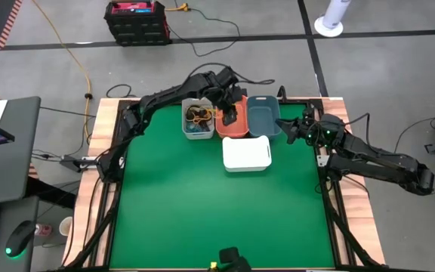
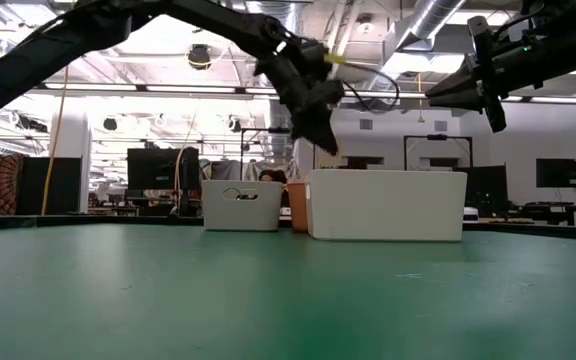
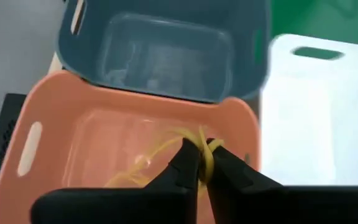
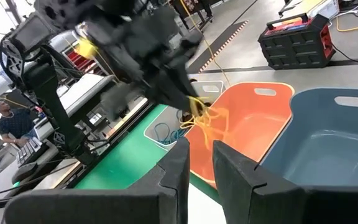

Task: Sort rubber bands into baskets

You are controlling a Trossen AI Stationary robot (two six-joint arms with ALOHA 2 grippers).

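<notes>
My left gripper pinching yellow rubber bands, strands dangling straight below into coral basket. Drop is plumb down. Right gripper empty, fingers slightly apart, idling beside slate-blue basket, farther off.

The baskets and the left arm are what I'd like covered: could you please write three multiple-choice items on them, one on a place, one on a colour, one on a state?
1. Over which basket does the left gripper hang?
A. white
B. coral-orange
C. light grey

2. What colour are the rubber bands at the left gripper's tips?
A. yellow-orange
B. red
C. black

3. What lies in the dark slate-blue basket?
A. a heap of bands
B. one band
C. nothing visible

Answers:
1 B: the high view sets it above the coral-orange basket, between the light grey basket and the slate-blue one.
2 A: the left wrist view shows yellow-orange rubber bands pinched between its jaws.
3 C: its floor shows bare.
</notes>
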